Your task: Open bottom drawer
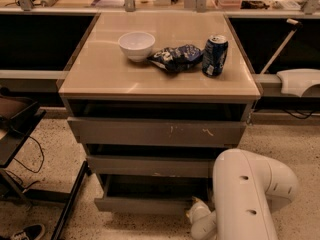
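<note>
The cabinet has three grey handleless drawers. The bottom drawer [145,204] is the lowest one, with a plain flat front; it stands pulled out a little, with a dark gap above its front. The middle drawer [150,166] and the top drawer [157,132], which has white scratch marks, are above it. My white arm [247,194] reaches down at the lower right. My gripper [196,216] is at the right end of the bottom drawer's front, mostly hidden by the arm.
On the tan cabinet top [100,74] stand a white bowl [136,45], a crumpled blue chip bag [176,57] and a blue soda can [214,55]. A dark stand with cables [20,134] is at the left. A shoe [26,232] lies on the speckled floor.
</note>
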`<state>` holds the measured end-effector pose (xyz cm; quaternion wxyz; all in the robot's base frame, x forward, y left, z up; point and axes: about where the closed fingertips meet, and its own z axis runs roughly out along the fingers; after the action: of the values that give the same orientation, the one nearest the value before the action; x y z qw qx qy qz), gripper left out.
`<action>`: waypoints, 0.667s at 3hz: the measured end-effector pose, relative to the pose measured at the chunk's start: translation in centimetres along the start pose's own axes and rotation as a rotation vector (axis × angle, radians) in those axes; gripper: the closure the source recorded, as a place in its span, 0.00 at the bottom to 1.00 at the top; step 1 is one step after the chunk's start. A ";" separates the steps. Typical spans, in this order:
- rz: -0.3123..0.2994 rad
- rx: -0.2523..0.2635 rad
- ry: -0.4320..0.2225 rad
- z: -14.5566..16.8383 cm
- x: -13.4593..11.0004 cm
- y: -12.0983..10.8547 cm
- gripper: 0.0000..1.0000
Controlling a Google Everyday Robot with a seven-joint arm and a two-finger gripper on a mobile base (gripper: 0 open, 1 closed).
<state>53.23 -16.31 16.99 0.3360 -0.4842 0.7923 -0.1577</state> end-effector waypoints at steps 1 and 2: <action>0.011 0.006 0.012 -2.0 0.3 1.9 1.00; 0.011 0.006 0.012 -2.2 0.4 1.9 1.00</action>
<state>50.30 -15.88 17.33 0.3338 -0.4777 0.7965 -0.1611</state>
